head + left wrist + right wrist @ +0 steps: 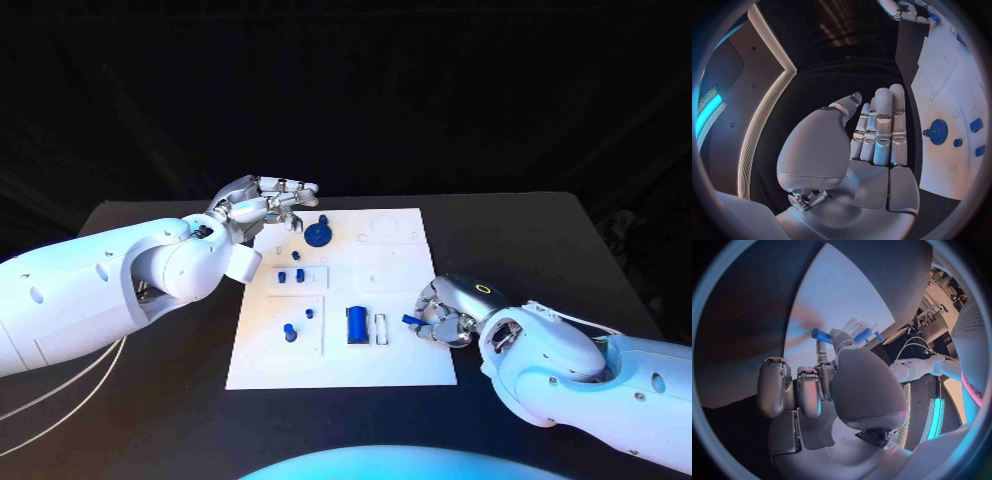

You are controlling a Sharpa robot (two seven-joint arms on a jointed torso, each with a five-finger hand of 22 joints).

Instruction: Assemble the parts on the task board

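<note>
1. Here the white board [342, 340] is lying in the middle of the black table [548, 240], with small blue parts spread over it.
2. The left hand [267, 205] is hovering at about 11 o'clock from the board's centre, over its far left corner. In the left wrist view its fingers [882, 125] are stretching out straight and lying side by side, and the hand is holding nothing.
3. A round blue gear [317, 235] with a small knob is sitting on the board just beside the left hand, toward 4 o'clock from it.
4. Two small blue pieces [291, 275] are standing close to each other, at about 10 o'clock from the board's centre.
5. A long blue block [356, 322] is lying near the middle of the board, and a small blue peg [290, 331] is resting at 9 o'clock from it.
6. The right hand [447, 312] is moving above the right edge of the board, at about 3 o'clock from the long block.
7. In the right wrist view this hand is pinching a short blue cylinder [821, 334] between its fingertips [836, 335], while the other fingers are curling loosely toward the palm. A second blue piece [862, 335] is showing just behind the fingertips; I cannot tell if the hand is touching it.
</note>
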